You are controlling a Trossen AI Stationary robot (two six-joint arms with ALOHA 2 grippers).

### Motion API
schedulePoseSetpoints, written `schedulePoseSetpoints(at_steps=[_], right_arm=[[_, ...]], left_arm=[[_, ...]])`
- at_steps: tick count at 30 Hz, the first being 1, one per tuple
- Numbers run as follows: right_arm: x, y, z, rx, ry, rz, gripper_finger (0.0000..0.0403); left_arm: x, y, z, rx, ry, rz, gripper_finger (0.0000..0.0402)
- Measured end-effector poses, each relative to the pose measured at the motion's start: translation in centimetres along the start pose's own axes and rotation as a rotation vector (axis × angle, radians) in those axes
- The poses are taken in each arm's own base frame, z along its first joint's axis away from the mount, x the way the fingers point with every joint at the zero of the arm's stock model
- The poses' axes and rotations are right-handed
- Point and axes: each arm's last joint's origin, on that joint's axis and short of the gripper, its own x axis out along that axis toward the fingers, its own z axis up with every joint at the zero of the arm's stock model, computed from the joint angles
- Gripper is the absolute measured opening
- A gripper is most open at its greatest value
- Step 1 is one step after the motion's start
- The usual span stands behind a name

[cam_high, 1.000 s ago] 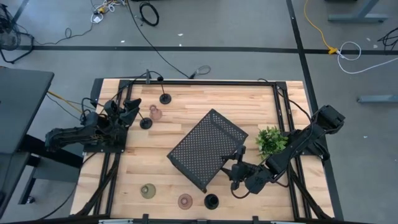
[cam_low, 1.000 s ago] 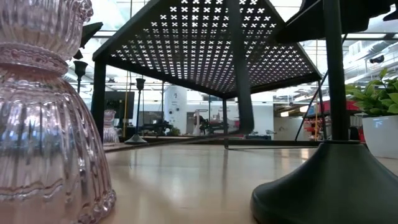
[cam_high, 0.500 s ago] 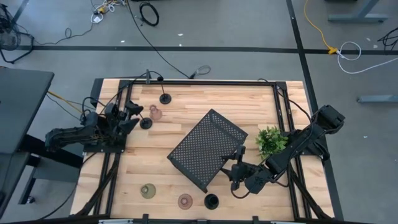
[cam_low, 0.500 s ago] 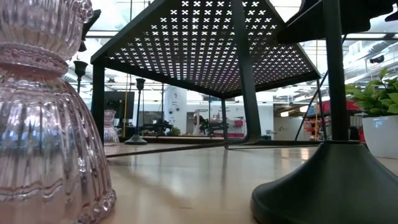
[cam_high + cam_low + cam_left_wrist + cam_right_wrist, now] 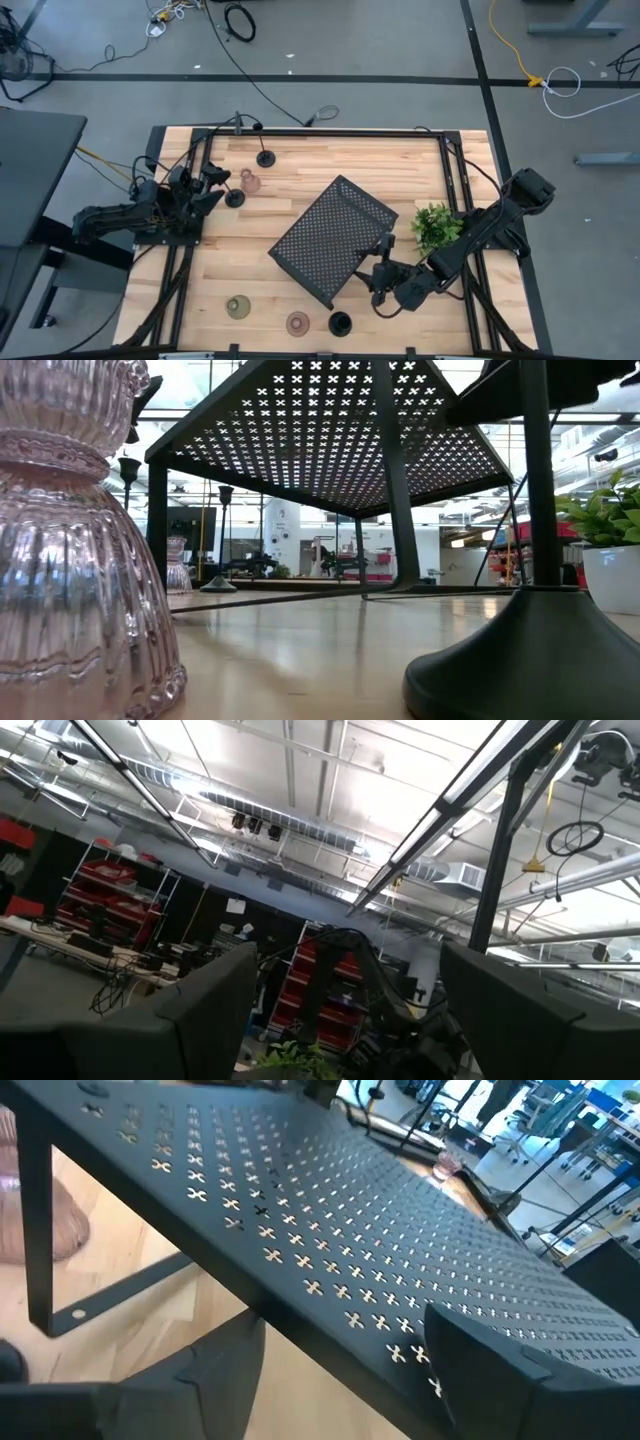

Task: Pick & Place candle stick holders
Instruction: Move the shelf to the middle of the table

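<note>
Seen from above, the left gripper [image 5: 212, 185] sits at the table's [image 5: 300, 150] left edge with its fingers spread wide and nothing between them; its tips lie just beside a black candle stick holder [image 5: 235, 198] and close to a pinkish holder [image 5: 251, 181], without closing on either. A second black holder [image 5: 266, 158] stands a little farther back, near the rear edge. Along the front edge stand three more: an olive holder [image 5: 238, 306], then another pinkish holder [image 5: 298, 323], then a third black holder [image 5: 340, 323] just beside it. In the low view that front pinkish one fills the left side as ribbed glass [image 5: 80, 540], and the black base [image 5: 530, 660] rises at the right. The black perforated tray [image 5: 333, 238] is tilted, its near leg lifted off the table, at the middle of the table, turned at an angle. At its right front edge is the right gripper [image 5: 383, 262], fingers spread apart, with the tray's rim near them; the right wrist view shows the rim between the two open fingers [image 5: 500, 1370], not clamped. A small green plant [image 5: 435, 224] stands beside the right arm.
</note>
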Motion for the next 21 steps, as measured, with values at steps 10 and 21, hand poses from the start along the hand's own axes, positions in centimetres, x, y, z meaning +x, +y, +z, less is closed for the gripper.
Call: schedulePoseSetpoints(at_steps=[10,21], right_arm=[[-0.2,-0.2,0.0,0.011,0.018,0.008,0.0341],[-1.8,0.1,-0.7,0.113,0.077,0.076,0.0324]], left_arm=[[0.0,0.0,0.0,0.0,0.001,0.0,0.0314],[0.0,0.0,-0.1,0.001,0.008,0.004,0.0314]])
